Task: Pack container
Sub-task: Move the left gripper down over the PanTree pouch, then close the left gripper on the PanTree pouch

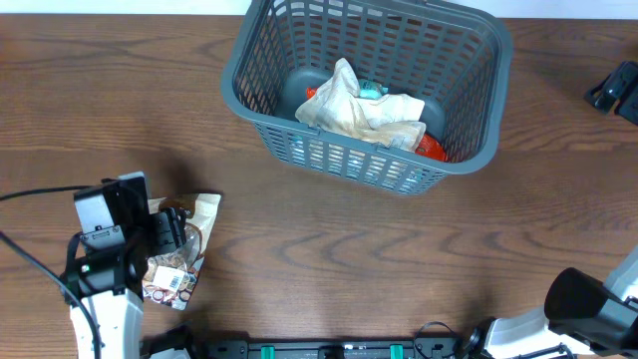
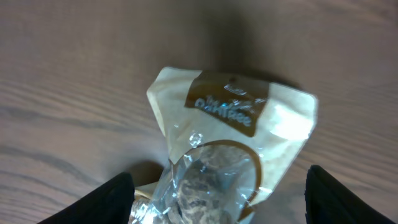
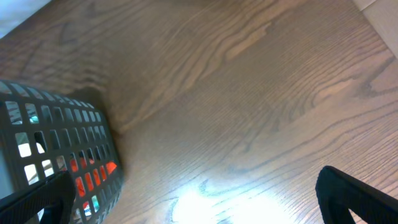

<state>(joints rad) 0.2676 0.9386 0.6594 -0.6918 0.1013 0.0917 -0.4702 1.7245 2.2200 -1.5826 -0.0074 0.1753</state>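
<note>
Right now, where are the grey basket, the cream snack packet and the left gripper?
grey basket (image 1: pixel 349 158): overhead view, near lattice wall.
cream snack packet (image 2: pixel 230 101): left wrist view, brown label.
left gripper (image 2: pixel 225 194): left wrist view, midway between fingertips.

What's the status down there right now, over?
Left gripper open over a snack packet on the table. Right gripper open, empty. Basket already holds packets. Nothing seen blocking the way.
</note>
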